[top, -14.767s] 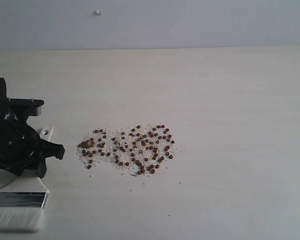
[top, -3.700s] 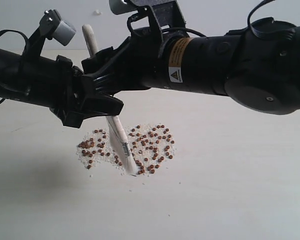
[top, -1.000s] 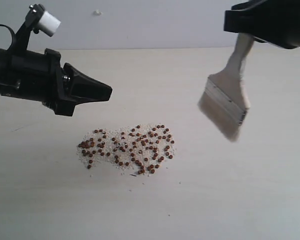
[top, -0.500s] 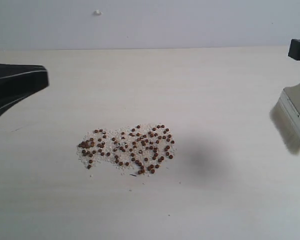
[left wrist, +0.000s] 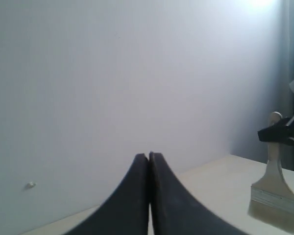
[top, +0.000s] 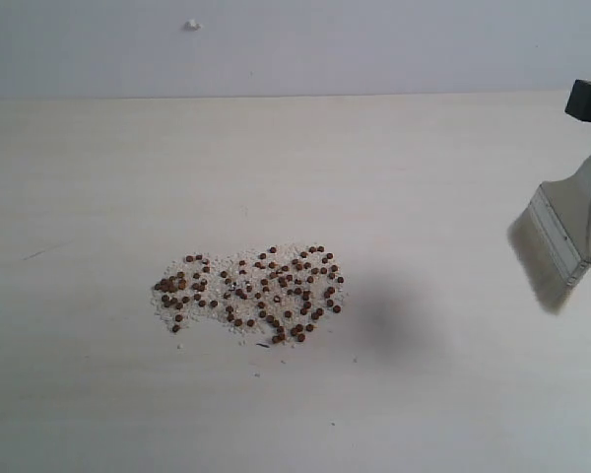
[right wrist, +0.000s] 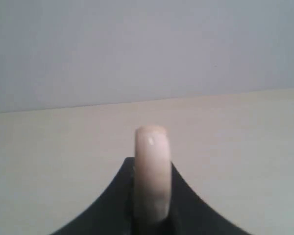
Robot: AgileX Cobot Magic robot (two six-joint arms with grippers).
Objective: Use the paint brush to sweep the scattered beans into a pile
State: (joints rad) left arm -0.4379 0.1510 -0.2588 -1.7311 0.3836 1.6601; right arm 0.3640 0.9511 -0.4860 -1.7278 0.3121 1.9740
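progress: sweeping not beginning yet; beans (top: 251,291) lying spread out, ungathered, mid-surface (top: 424,414)
paint brush (top: 563,239): hanging off the surface, well right of beans
right hand (right wrist: 152,196): clamping its handle
left hand (left wrist: 149,186): sitting closed, holding nothing

Beans (top: 251,294): small, reddish-brown, seen scattered in a loose, wide patch over whitish crumbs on the table, left of centre. Paint brush (top: 561,236): cream handle, silver ferrule, pale bristles; held clear of the table at far right, tilted, bristles lowermost, well apart from the beans.
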